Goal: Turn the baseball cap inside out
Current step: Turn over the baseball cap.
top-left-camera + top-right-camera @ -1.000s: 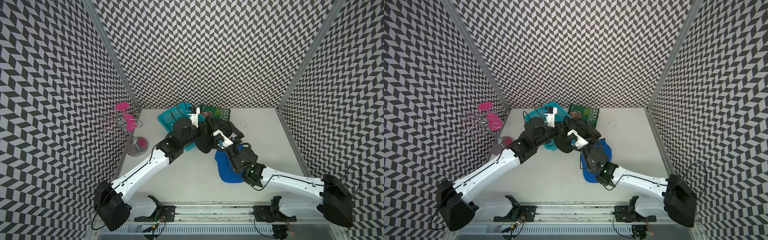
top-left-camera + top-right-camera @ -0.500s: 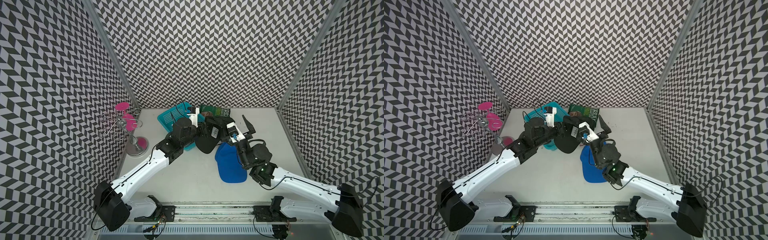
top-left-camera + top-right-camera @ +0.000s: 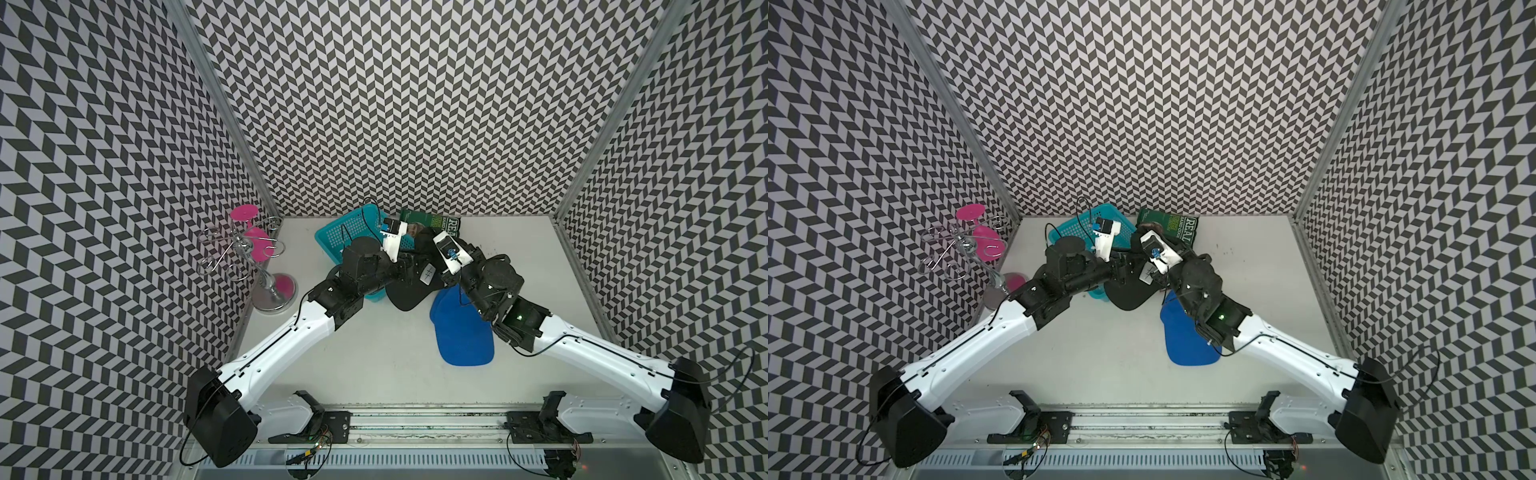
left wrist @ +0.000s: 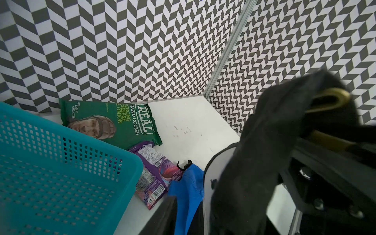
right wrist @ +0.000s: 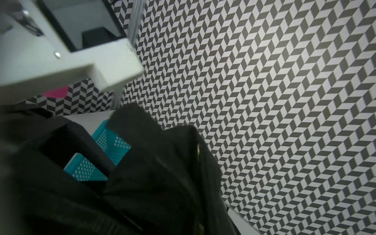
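Note:
The black baseball cap [image 3: 405,297] hangs above the table between my two arms, brim drooping toward the front, a white label on its inside. My left gripper [image 3: 409,268] is shut on the cap near the brim; its black cloth [image 4: 254,162] drapes across the left wrist view, brass buckle [image 4: 329,99] showing. My right gripper [image 3: 432,257] reaches in from the right and is shut in the crown. Black cloth [image 5: 142,183] fills the lower left of the right wrist view and hides the fingers. Both top views show the cap [image 3: 1127,297] the same way.
A blue cap [image 3: 461,332] lies flat on the table under my right forearm. A teal basket [image 3: 353,228] stands behind my left wrist, with a green crisp bag [image 3: 440,224] and a purple packet [image 4: 154,173] beside it. A pink and chrome stand [image 3: 257,257] stands at the left wall.
My right gripper drew back, open and raised, then came back to the black cap and shut on it. The left arm and cap have stayed put.

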You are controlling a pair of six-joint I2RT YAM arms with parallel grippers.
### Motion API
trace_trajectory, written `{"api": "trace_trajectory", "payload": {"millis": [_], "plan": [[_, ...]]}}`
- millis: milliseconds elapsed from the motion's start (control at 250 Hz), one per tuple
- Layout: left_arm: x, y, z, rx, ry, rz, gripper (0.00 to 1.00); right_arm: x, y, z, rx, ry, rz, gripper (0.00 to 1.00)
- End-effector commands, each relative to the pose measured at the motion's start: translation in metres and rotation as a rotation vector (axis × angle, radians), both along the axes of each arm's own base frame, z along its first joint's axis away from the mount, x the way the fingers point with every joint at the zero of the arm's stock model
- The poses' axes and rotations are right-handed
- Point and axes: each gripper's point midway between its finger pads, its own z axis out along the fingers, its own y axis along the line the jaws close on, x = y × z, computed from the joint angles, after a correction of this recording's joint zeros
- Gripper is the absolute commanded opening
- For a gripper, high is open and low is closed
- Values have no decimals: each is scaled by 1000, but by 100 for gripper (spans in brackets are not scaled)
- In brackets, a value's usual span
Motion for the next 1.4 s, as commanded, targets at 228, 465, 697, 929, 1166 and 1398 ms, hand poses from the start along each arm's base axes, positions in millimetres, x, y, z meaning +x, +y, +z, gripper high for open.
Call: {"api": "trace_trajectory", "payload": {"millis": [228,465,697,929,1166,1398], "plan": [[-8,43,-7,55,-90,-98,0,-35,16,6,252,461,612,0],[-6,43,-24,80,-110,-239,0,-102,19,13,361,810,1096,0],[1,25,-37,-25,-74,-347,16,-136,15,19,386,999,1322,0],[21,33,-50,0,-60,-233,54,-126,14,25,403,998,1301,0],[8,66,-43,151,-176,-82,100,-81,9,8,479,1008,1140,0],[-30,67,2,276,-472,-136,100,-73,7,4,484,986,1104,0]]}}
